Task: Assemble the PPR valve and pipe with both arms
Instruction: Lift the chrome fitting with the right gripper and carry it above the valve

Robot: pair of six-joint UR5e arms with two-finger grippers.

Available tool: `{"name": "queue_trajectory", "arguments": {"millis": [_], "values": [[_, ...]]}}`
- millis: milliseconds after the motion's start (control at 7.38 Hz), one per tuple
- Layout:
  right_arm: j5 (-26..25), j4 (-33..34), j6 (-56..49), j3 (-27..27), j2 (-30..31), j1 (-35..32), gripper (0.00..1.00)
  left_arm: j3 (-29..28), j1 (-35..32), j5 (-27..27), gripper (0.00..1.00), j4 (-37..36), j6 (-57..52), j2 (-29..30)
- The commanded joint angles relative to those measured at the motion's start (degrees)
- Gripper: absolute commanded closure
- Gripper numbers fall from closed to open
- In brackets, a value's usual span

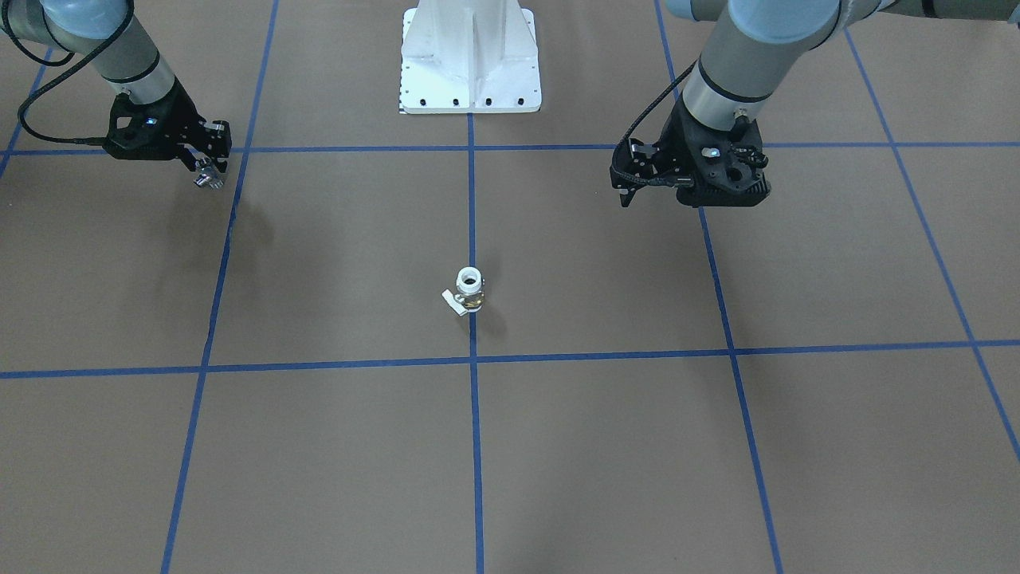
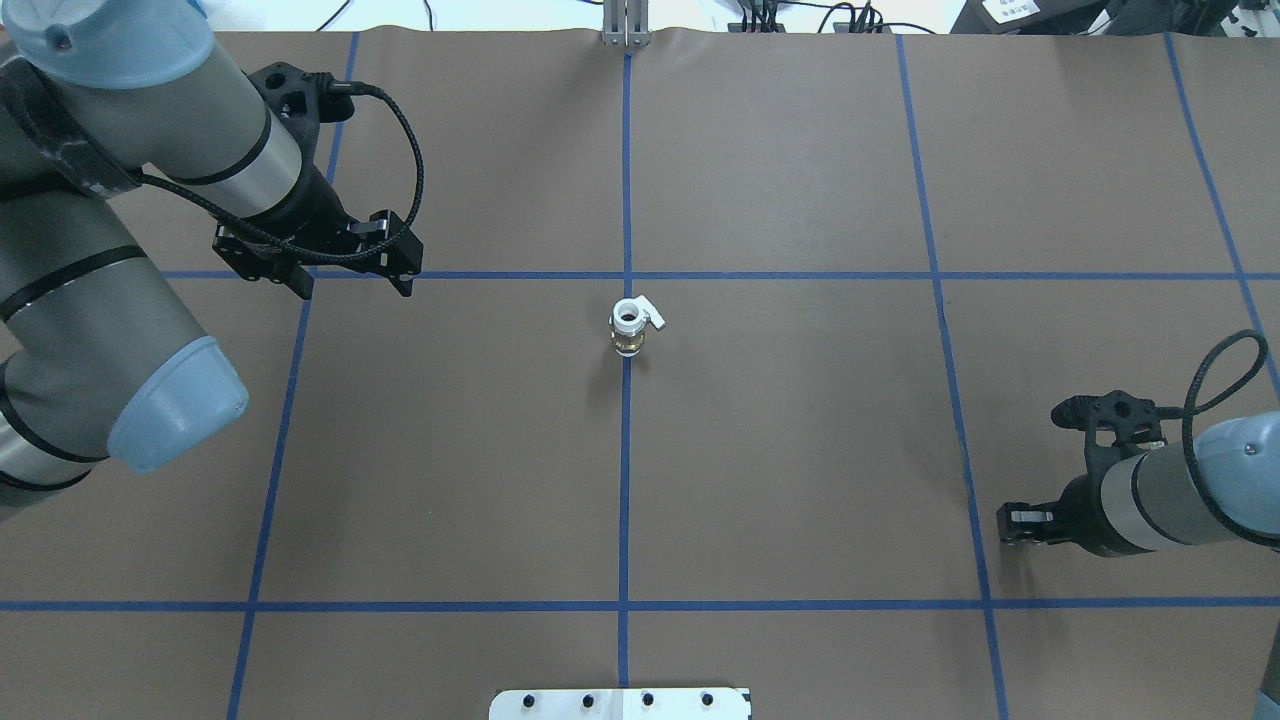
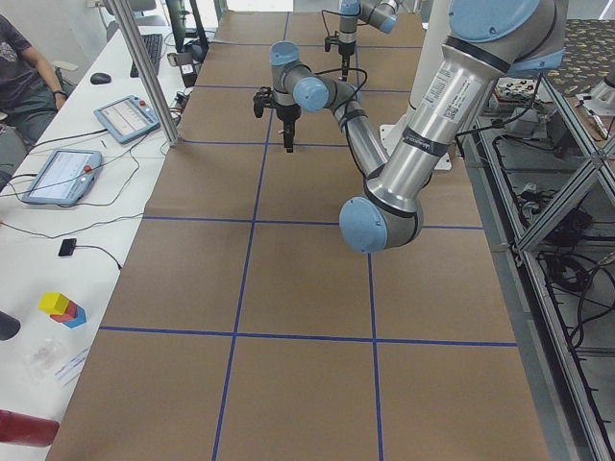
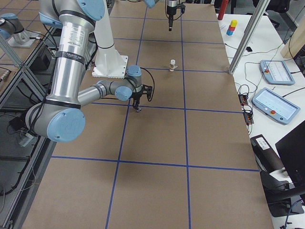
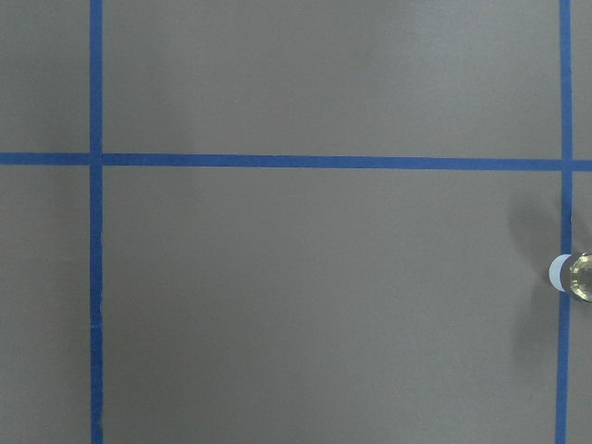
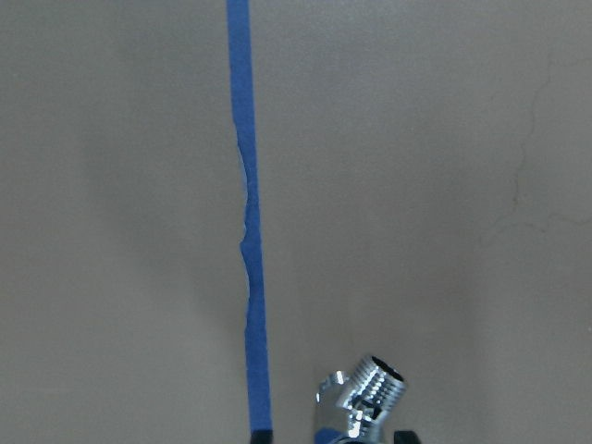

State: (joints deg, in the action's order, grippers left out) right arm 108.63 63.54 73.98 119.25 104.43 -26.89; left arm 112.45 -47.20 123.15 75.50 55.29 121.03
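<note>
The PPR valve (image 1: 469,290) stands upright at the table's middle on a blue tape line, white open end up, brass middle, lever tab to one side; it also shows in the overhead view (image 2: 630,327) and at the right edge of the left wrist view (image 5: 578,275). My right gripper (image 1: 209,177) hovers far from it, part open around the shiny silver pipe (image 6: 363,396), whose threaded end points out below the fingers. My left gripper (image 2: 352,280) hangs above the table on the valve's other side, open and holding nothing.
The white pedestal (image 1: 470,64) stands at the robot's side of the table. Blue tape lines (image 2: 626,500) grid the brown surface. Along the far side runs a desk with tablets (image 3: 62,175), coloured blocks (image 3: 62,307) and a seated person (image 3: 24,67).
</note>
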Motion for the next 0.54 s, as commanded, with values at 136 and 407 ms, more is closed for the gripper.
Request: {"name": "queue_trajectory", "arguments": {"millis": [136, 407], "values": [[0.0, 0.0, -0.16, -0.07, 0.16, -0.09, 0.94, -0.04, 0.09, -0.01, 0.01, 0.0, -0.01, -0.01], [0.26, 0.0, -0.24, 0.54, -0.1, -1.49, 1.0, 0.05, 0.0, -0.01, 0.01, 0.0, -0.01, -0.01]]}}
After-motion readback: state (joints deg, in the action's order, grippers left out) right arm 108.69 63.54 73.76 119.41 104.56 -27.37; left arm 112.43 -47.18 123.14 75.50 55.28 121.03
